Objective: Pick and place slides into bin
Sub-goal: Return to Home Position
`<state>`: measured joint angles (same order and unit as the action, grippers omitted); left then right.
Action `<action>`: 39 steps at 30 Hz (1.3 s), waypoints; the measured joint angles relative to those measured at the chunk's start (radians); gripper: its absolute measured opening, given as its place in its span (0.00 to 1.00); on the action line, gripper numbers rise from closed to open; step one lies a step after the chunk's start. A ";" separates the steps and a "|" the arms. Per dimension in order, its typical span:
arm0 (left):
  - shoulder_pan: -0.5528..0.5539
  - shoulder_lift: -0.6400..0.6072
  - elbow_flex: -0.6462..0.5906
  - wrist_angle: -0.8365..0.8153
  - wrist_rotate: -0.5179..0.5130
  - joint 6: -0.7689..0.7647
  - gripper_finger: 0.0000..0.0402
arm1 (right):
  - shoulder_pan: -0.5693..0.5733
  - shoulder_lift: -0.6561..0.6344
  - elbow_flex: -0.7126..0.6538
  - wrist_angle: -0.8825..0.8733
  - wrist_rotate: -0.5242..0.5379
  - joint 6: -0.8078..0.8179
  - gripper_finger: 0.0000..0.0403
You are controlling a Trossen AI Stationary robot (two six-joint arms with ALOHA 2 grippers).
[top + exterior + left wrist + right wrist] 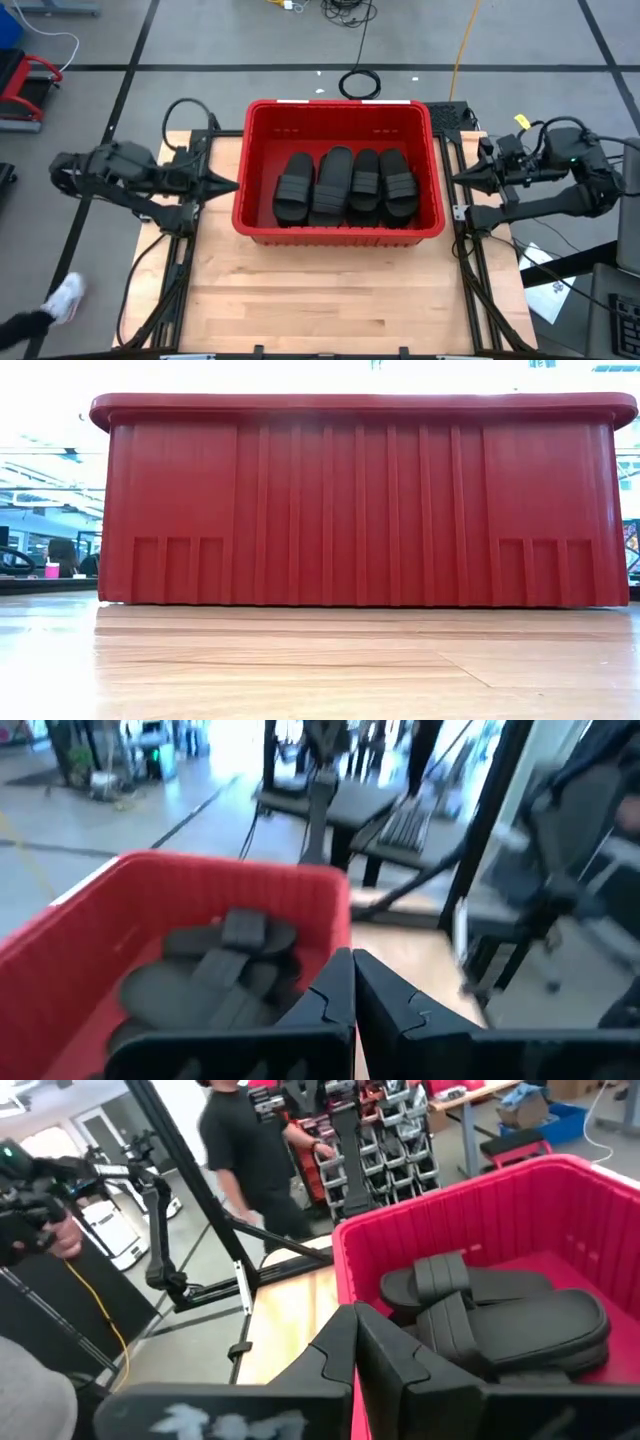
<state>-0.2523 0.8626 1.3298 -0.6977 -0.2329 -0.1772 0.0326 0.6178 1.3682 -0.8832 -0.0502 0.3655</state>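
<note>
The red bin (262,128) stands at the middle of the wooden table, its ribbed near wall (360,510) filling the low view. Several black slides (345,186) lie side by side on its floor, also seen in the left wrist view (215,970) and the right wrist view (500,1315). My left gripper (232,184) is shut and held level just outside the bin's left wall, pointing at it. My right gripper (456,178) is shut, held level outside the bin's right wall. Neither holds anything.
A bare stretch of table (330,290) lies between the bin and the near edge. A person (245,1150) in dark clothes stands in the room beyond the table's left side. A coiled cable (360,83) lies on the floor behind the bin.
</note>
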 joint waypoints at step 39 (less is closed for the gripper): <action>-0.157 -0.858 -0.826 0.449 -0.307 0.028 0.00 | 0.000 -0.615 -0.613 0.113 0.270 0.021 0.00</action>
<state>-0.4091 0.0043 0.5041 -0.2488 -0.5401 -0.1491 0.0323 0.0028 0.7555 -0.7704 0.2202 0.3865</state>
